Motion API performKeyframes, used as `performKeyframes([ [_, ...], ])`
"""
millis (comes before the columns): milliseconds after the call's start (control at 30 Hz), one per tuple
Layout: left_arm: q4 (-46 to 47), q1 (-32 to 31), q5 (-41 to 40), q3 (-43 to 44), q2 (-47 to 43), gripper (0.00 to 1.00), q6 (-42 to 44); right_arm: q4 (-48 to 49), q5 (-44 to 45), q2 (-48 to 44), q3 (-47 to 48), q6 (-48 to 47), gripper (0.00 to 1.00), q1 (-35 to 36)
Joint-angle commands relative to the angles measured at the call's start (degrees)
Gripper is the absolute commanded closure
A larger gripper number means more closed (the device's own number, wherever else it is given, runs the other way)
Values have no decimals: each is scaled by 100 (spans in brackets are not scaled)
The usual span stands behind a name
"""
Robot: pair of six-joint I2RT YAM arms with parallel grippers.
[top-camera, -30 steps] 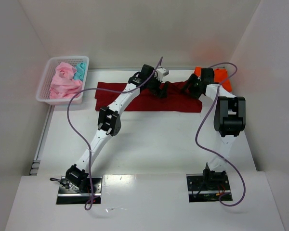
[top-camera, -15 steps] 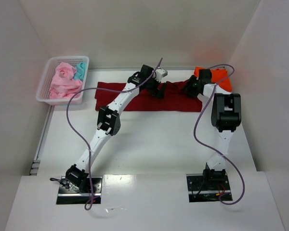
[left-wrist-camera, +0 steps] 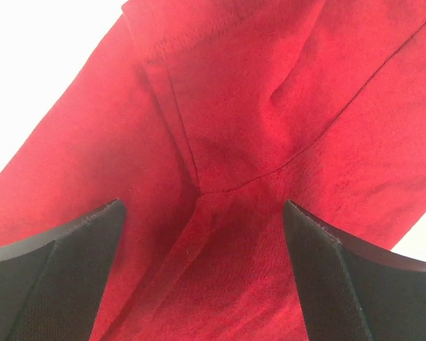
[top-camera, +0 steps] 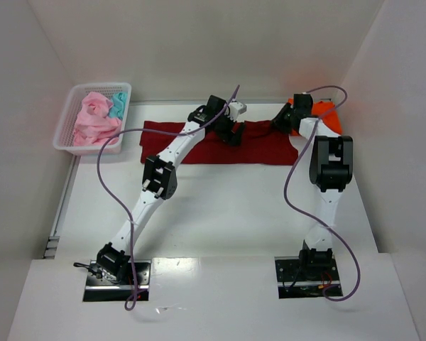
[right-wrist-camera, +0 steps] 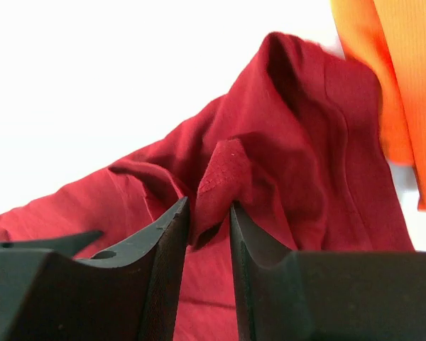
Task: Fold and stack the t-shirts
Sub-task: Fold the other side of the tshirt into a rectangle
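— Right claw point(right-wrist-camera: 209, 206), what is it doing?
— Pinched shut on a raised fold of the dark red t-shirt point(top-camera: 263, 150), at that shirt's right end, with the cloth squeezed between its fingers point(right-wrist-camera: 156, 270).
— And the left claw point(left-wrist-camera: 204, 206)?
— Spread wide, gripping nothing, hanging just over the middle of the same shirt, above a seam.
— Where does the shirt lie?
— Stretched left to right across the far half of the white table point(top-camera: 234, 206).
— Anything beside it?
— 1 bright orange t-shirt point(top-camera: 332, 121) at the far right, lying against the red one's right end. At the far left a white mesh basket point(top-camera: 78, 148) sits just beside the red shirt's left end. It holds crumpled pale pink t-shirts point(top-camera: 92, 121) and 1 teal t-shirt point(top-camera: 118, 108) at its back right corner.
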Motion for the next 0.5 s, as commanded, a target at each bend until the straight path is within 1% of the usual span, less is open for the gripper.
performKeyframes([
  [0,14,8,144,-86,-488,1,142,242,76,191,440,-2,65,40],
  [100,-39,8,144,-139,-540,1,142,190,76,357,703,-54,65,40],
  [200,-39,8,144,-200,-541,1,142,23,137,674,1107,-186,65,40],
  [233,-39,8,144,-253,-593,1,142,-47,137,770,1378,-186,65,40],
  [300,-39,8,144,-253,-593,1,142,-179,15,1016,1634,-239,64,40],
  [333,-39,8,144,-253,-645,1,142,-180,-38,1078,1801,-239,60,40],
  [400,-39,8,144,-253,-646,1,89,-180,-100,1140,1925,-239,56,40],
  [433,-39,8,92,-253,-698,1,89,-232,-100,1141,1978,-239,53,40],
  [467,-39,8,91,-253,-699,1,89,-232,-100,1141,2074,-239,44,40],
])
